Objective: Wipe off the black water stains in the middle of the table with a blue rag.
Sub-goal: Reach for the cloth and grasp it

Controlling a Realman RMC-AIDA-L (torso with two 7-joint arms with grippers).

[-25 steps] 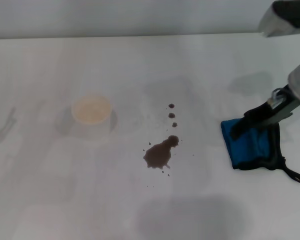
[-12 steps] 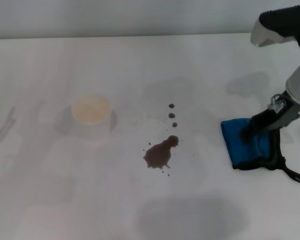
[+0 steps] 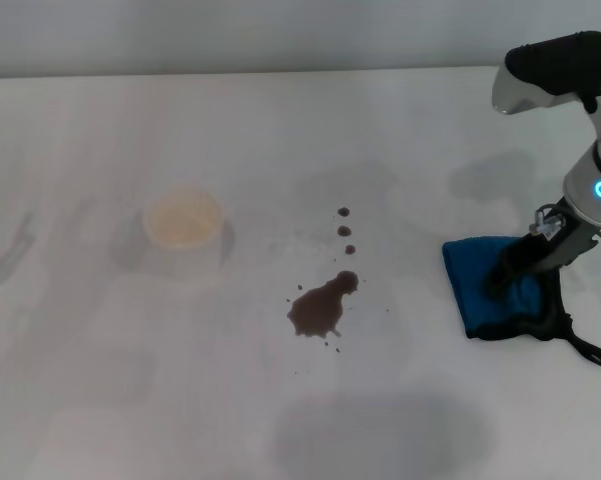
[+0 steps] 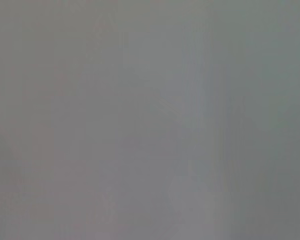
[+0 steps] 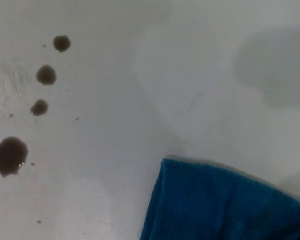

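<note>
The black water stains (image 3: 320,305) lie in the middle of the white table (image 3: 280,120): one dark blotch with three small round droplets (image 3: 345,230) just behind it. The right wrist view shows the droplets (image 5: 46,75) and an edge of the blotch (image 5: 7,155). The blue rag (image 3: 477,290) lies folded flat to the right of the stains, with black trim and a thin black loop (image 3: 590,350). One corner of the rag (image 5: 214,205) shows in the right wrist view. My right gripper (image 3: 505,275) is down on the rag's middle. The left gripper is out of view.
A white cup (image 3: 183,222) stands to the left of the stains. The table's far edge runs along the top of the head view. The left wrist view shows only plain grey.
The right arm has swung more upright and its gripper tip has drawn back to the right across the rag. The rag, stains and cup have not moved.
</note>
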